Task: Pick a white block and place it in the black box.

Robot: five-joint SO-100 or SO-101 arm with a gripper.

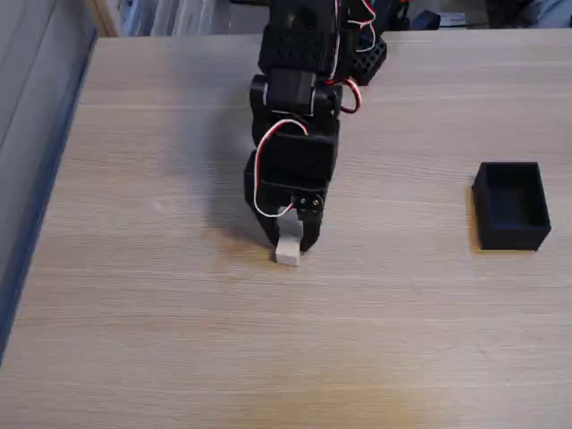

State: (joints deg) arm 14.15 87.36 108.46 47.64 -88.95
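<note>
The white block (289, 252) rests on the wooden table near the middle of the fixed view. My black gripper (290, 241) reaches down over it from the far side, its fingers on either side of the cube and close against it. Whether the fingers press on the block is hard to tell from this angle. The black box (512, 206) stands open-topped on the table far to the right, well apart from the gripper and empty as far as I see.
The table's left edge (54, 179) runs diagonally down the left side, with a grey floor beyond it. The arm's base and red-white wires (313, 54) occupy the far middle of the table. Bare wood lies between block and box.
</note>
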